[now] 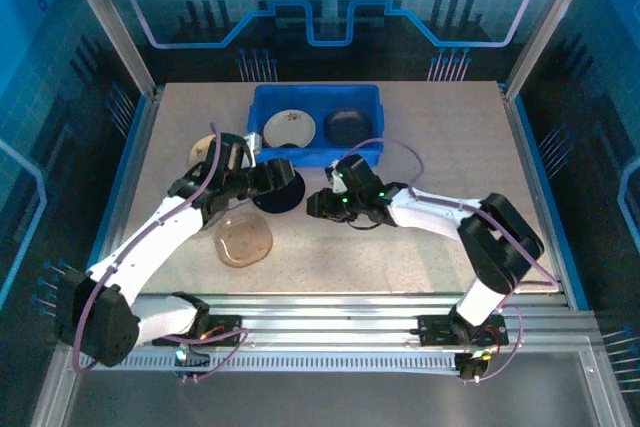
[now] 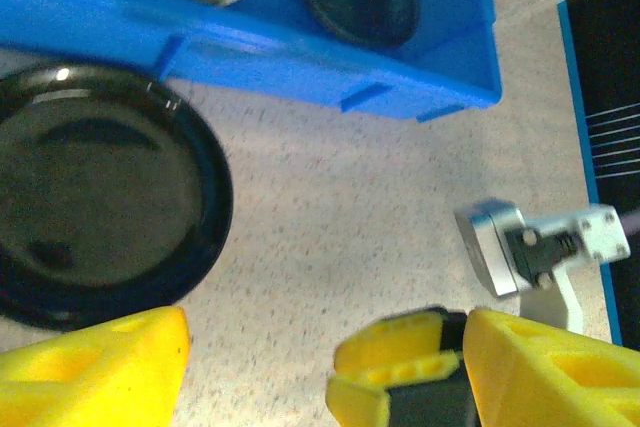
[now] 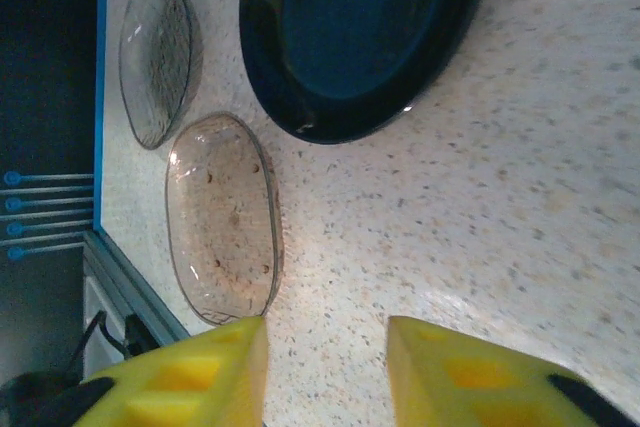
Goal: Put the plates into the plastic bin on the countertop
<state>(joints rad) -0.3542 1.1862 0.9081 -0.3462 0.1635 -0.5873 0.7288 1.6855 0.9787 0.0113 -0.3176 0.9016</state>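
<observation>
Left jaws wide, nothing between. Left gripper high over beige speckled countertop, near rim of glossy black round plate. Black plate on countertop, just beside near wall of bright blue rectangular plastic bin. Right jaws parted, gap narrower, empty. Right gripper over bare countertop, near clear brownish round plate. Second clear plate beyond it, by counter edge. Bin holds cream round plate and dark grey round plate, side by side.
</observation>
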